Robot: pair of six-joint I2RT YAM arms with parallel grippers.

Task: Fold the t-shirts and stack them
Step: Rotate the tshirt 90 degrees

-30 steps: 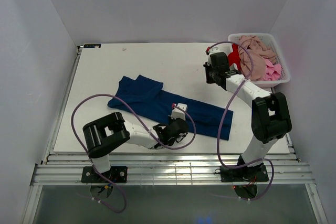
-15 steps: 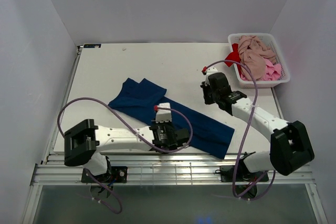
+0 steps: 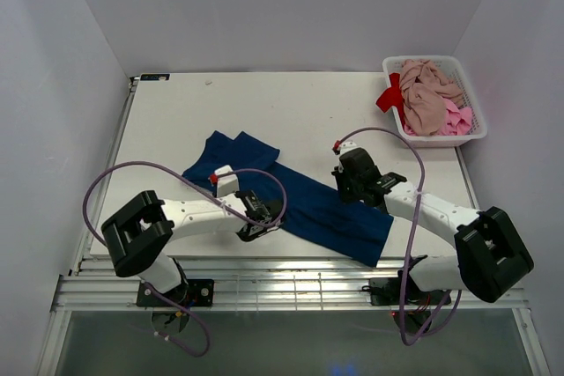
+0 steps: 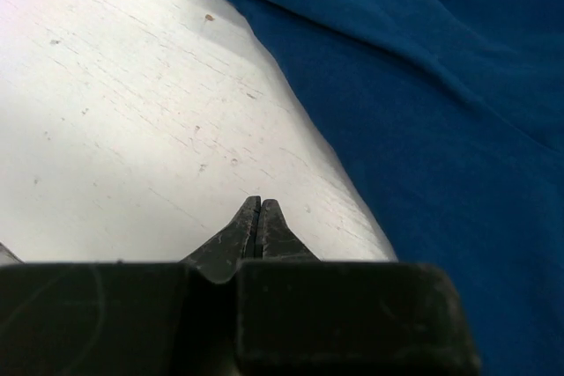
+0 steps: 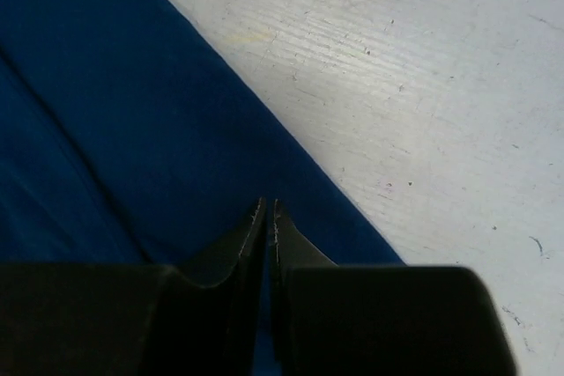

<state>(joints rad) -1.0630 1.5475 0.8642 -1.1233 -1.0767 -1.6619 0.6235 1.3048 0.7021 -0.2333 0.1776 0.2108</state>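
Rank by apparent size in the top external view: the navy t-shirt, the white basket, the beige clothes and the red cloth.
1. navy t-shirt
2. white basket
3. beige clothes
4. red cloth, which is only partly visible, so its true size is unsure

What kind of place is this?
Likely a robot test booth: plain white walls enclose a white tabletop, two black-and-white arms flank a navy blue t-shirt, and a white slotted basket holds more tees.

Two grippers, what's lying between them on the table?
The navy t-shirt lies flat between the left gripper and right gripper; the top view shows it.
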